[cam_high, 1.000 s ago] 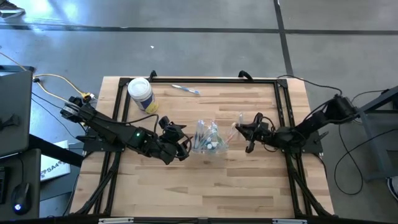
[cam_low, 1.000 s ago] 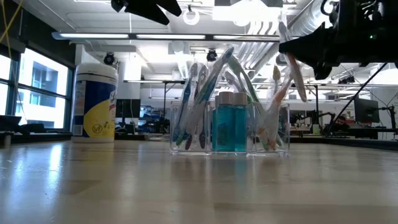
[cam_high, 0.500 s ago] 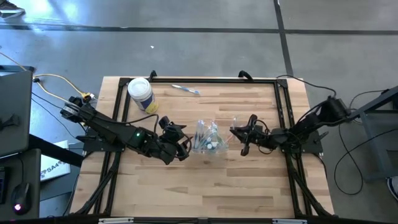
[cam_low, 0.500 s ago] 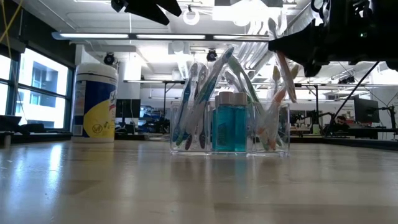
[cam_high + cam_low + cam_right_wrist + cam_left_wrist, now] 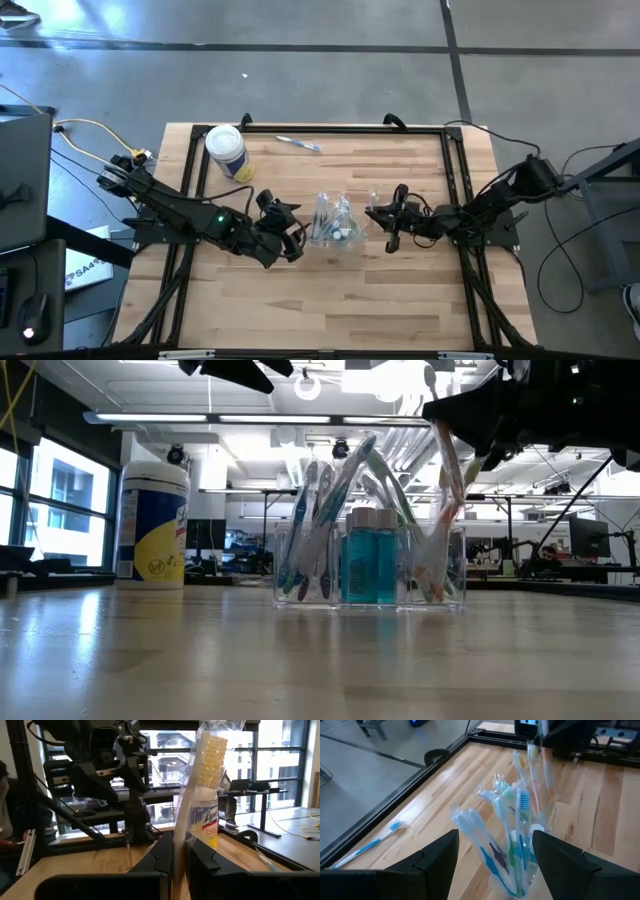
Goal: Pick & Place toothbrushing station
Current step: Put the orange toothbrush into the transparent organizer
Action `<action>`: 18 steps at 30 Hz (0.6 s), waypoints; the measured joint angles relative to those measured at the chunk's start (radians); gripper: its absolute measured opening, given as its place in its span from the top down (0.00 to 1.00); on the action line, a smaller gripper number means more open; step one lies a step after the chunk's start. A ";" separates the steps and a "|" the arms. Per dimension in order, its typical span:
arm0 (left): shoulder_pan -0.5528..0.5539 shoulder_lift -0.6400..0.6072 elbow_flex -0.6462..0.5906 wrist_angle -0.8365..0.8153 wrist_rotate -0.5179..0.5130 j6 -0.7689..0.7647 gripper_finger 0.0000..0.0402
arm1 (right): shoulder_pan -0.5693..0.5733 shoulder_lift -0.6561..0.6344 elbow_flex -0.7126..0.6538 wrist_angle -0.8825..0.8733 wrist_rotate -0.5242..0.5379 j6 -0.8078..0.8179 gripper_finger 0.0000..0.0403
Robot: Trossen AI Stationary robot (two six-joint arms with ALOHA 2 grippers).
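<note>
A clear plastic holder (image 5: pixel 335 228) stands on the table's middle, filled with pastel toothbrushes and two blue-filled bottles (image 5: pixel 370 565). My right gripper (image 5: pixel 378 215) is just right of the holder and shut on a plastic-wrapped toothbrush (image 5: pixel 452 470) with yellow bristles (image 5: pixel 211 755). The brush's lower end hangs over the holder's right end. My left gripper (image 5: pixel 295 228) is open and held above table height just left of the holder. In its wrist view (image 5: pixel 495 865) the holder (image 5: pixel 512 845) shows between and beyond its fingers, untouched. My right gripper pinches the wrapped toothbrush's handle (image 5: pixel 179 845) between its two fingers, which lie across it, coming level from the table's right. The brush is lifted clear, nearly upright and a little tilted. Its bristle head stands above the fingers and its lower part hangs below them.
A round canister (image 5: pixel 225 150) with a white lid and a yellow label stands at the far left. A loose blue toothbrush (image 5: pixel 298 144) lies near the far edge. A black frame (image 5: pixel 320 127) runs round the table top. Bare wood lies on the near side of the holder.
My right gripper has gone toward the table's left, toward the holder, carrying the wrapped toothbrush. The brush now hangs over the holder's right end instead of to its right.
</note>
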 joint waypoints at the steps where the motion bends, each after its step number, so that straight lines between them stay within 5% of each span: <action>1: 0.000 0.001 0.000 0.009 0.000 0.004 0.38 | -0.006 0.000 0.000 0.000 -0.009 0.002 0.95; 18: 0.032 0.052 0.000 0.410 0.076 0.315 0.38 | 0.004 0.100 0.084 0.009 -0.136 -0.062 0.95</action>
